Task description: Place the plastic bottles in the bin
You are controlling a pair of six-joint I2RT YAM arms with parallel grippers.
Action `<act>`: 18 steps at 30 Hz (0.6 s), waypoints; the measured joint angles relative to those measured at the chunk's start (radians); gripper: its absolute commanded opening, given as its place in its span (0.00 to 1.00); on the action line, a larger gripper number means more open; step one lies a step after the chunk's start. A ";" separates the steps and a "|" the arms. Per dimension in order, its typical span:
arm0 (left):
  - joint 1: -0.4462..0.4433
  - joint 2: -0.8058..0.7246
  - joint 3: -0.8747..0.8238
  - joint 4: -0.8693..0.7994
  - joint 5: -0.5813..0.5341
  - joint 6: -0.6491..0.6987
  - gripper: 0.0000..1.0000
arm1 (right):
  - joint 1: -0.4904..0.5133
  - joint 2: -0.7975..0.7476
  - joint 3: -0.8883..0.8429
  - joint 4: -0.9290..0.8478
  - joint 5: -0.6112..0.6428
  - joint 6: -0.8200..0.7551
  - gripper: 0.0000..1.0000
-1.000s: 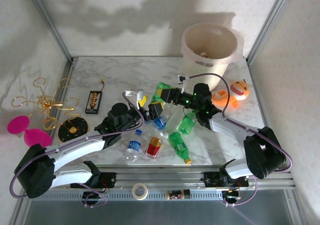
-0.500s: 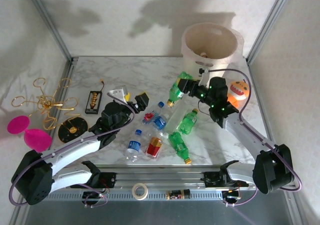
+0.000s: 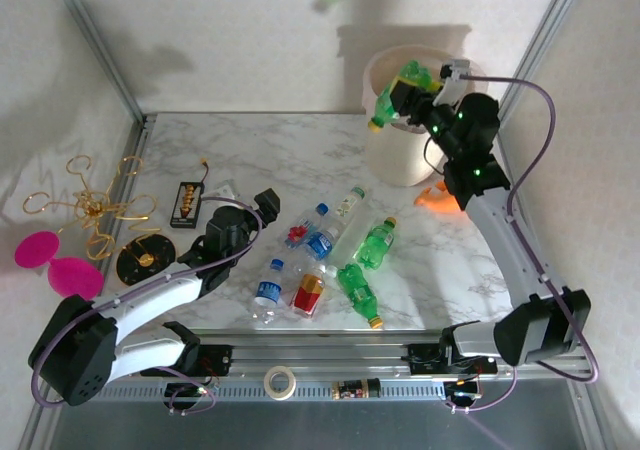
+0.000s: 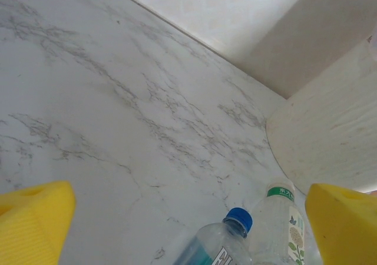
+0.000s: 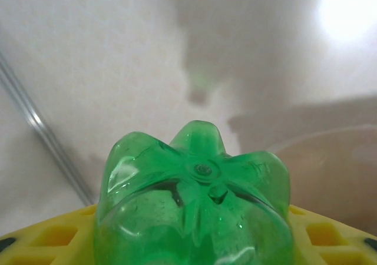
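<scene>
Green plastic bottle point(image 3: 392, 100), clamped across its body by the right tool point(image 3: 408, 92) and held raised at the left rim of the bin point(image 3: 400, 160), which stands at the far right of the tabletop point(image 3: 250, 150). The bottle is tilted, with its yellow cap lower and pointing left, toward the outside of the rim. In the right wrist view its lobed base faces the camera between the yellow pads point(image 5: 47, 237), with the bin's pale wall behind on the right.

Step in hand, as judged: the drop. From above, the cap end looks to overhang the rim, and whether the whole bottle lies within the mouth cannot be told. A clean release therefore calls for carrying the tool further right, toward the centre of the mouth. The jaws should then part fully, so that the bottle falls free rather than striking the rolled rim and bouncing out.

The left tool point(image 4: 188, 206) hangs low over the tabletop, jaws spread wide and holding nothing. It faces a blue-capped bottle point(image 4: 224, 241) and a clear green-labelled bottle point(image 4: 283, 224). Several other bottles point(image 3: 375, 245) lie in a loose cluster near the middle.
</scene>
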 measured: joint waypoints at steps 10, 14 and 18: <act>0.000 0.023 -0.017 0.000 0.035 -0.059 1.00 | -0.062 0.273 0.220 -0.011 0.039 -0.020 0.42; 0.000 0.015 -0.022 -0.006 0.051 -0.067 1.00 | -0.063 0.357 0.307 -0.023 0.037 -0.018 0.42; 0.000 -0.013 -0.033 -0.014 0.054 -0.072 1.00 | -0.079 0.407 0.367 -0.045 0.027 -0.002 0.41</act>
